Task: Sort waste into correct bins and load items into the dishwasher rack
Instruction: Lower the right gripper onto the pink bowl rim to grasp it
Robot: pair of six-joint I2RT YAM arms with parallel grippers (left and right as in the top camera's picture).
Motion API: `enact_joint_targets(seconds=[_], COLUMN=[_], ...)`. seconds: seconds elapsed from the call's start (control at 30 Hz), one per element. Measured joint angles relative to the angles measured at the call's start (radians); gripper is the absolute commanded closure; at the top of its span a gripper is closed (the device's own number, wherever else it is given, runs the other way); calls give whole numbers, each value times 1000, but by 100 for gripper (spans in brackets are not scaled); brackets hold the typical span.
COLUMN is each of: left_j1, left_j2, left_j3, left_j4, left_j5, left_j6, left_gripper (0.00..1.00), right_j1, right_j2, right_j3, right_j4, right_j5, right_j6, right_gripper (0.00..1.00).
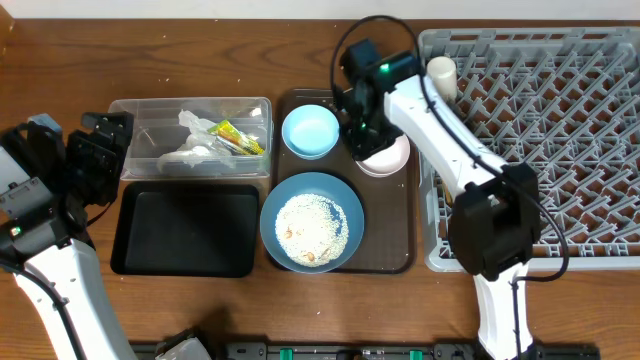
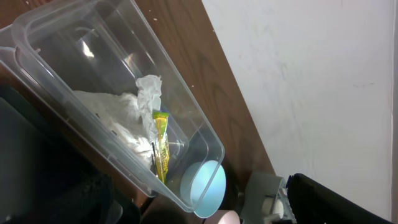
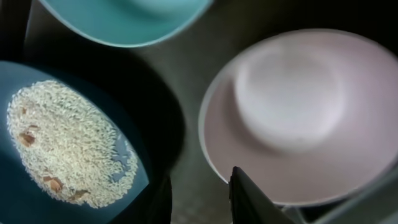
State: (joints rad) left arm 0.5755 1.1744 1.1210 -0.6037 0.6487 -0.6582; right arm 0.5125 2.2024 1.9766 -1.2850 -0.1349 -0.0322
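Small pink bowl sits upright on the far right part of the dark brown serving tray, just beside the dishwasher rack's left edge. Right gripper hangs directly over the bowl's left rim. In the wrist view one dark finger overlaps the near rim, jaws partly apart; cannot tell whether they are clamped on the rim or only poised at it. Small light blue bowl is on the same tray, left of the pink one and empty. Large dark blue bowl is nearer the front, holding white rice scraps with a few brown bits. White cup stands at the rack's far left corner. Left of the serving tray, the clear plastic tub holds the crumpled white napkin and the yellow-green wrapper. The wrapper is printed, but the writing is too small to read. No other labels legible. Shallow black tray lies in front of the tub. Left gripper sits beside the tub's left end, jaws spread wide and holding nothing. All of it rests on a wooden table.
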Motion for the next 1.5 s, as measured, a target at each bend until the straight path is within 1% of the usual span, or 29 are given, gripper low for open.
enact_joint_targets(seconds=[0.3, 0.4, 0.57, 0.7, 0.9, 0.97, 1.13, 1.23, 1.27, 1.3, 1.5], left_j1=[0, 0, 0, 0, 0, 0, 0, 0, 0, 0, 0], left_j2=[0, 0, 0, 0, 0, 0, 0, 0, 0, 0, 0], left_j3=[0, 0, 0, 0, 0, 0, 0, 0, 0, 0, 0], left_j4=[0, 0, 0, 0, 0, 0, 0, 0, 0, 0, 0], left_j5=[0, 0, 0, 0, 0, 0, 0, 0, 0, 0, 0], left_j6=[0, 0, 0, 0, 0, 0, 0, 0, 0, 0, 0], left_gripper=[9, 9, 9, 9, 9, 9, 9, 9, 9, 9, 9], right_j1=[35, 33, 34, 34, 34, 34, 34, 34, 34, 34, 33], right_j2=[0, 0, 0, -1, -1, -1, -1, -1, -1, -1, -8], right_j3=[-157, -187, -189, -189, -189, -189, -189, -189, -189, -189, -189], right_j4=[167, 187, 200, 200, 179, 169, 167, 167, 166, 166, 163], right_j5=[27, 48, 65, 69, 73, 76, 79, 79, 80, 80, 83], right_j6=[-9, -13, -23, -26, -27, -28, -31, -31, -31, -31, -30], right_gripper=[71, 71, 72, 77, 79, 82, 86, 93, 97, 98, 99])
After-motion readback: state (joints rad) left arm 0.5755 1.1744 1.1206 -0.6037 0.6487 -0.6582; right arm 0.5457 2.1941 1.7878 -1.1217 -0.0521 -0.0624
